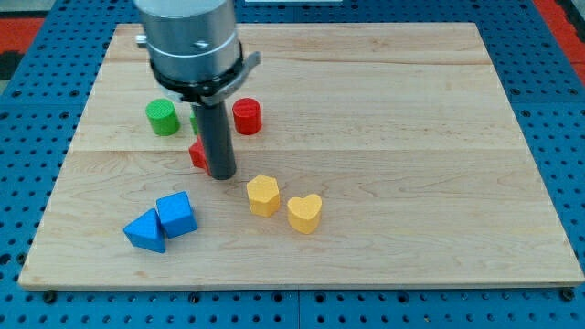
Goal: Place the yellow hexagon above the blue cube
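Observation:
The yellow hexagon lies on the wooden board at the lower middle. The blue cube lies to its left, lower down, touching a blue triangular block on its left. My tip is just up and left of the yellow hexagon, a short gap away, and up and right of the blue cube. A red block sits against the rod's left side, partly hidden by it.
A yellow heart lies right of the hexagon, almost touching it. A green cylinder and a red cylinder stand at the upper left. A sliver of another green block shows behind the rod. The board's edge runs along the bottom.

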Available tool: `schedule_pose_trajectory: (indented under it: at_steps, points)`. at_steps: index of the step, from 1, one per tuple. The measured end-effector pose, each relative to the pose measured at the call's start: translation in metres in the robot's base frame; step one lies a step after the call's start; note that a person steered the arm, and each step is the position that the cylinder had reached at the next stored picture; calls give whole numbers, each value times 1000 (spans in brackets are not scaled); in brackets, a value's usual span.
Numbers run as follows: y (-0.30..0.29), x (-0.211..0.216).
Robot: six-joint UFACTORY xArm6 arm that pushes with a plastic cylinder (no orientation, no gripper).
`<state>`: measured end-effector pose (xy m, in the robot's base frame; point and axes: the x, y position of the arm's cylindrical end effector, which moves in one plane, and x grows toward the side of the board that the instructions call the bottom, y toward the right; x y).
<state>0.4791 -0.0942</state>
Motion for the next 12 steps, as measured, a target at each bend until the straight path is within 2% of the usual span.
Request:
schedule_pose_trajectory:
  at_steps: [1,2,3,4,5,6,7,8,9,10,11,12]
  points:
    - [2,-19]
    - [29,-48]
    - [131,-47]
    - [246,-21]
    - [205,30]
    - [150,41]
    - [145,81]
    - [102,63]
    - [126,58]
    - [112,28]
    - [66,20]
    - [-3,32]
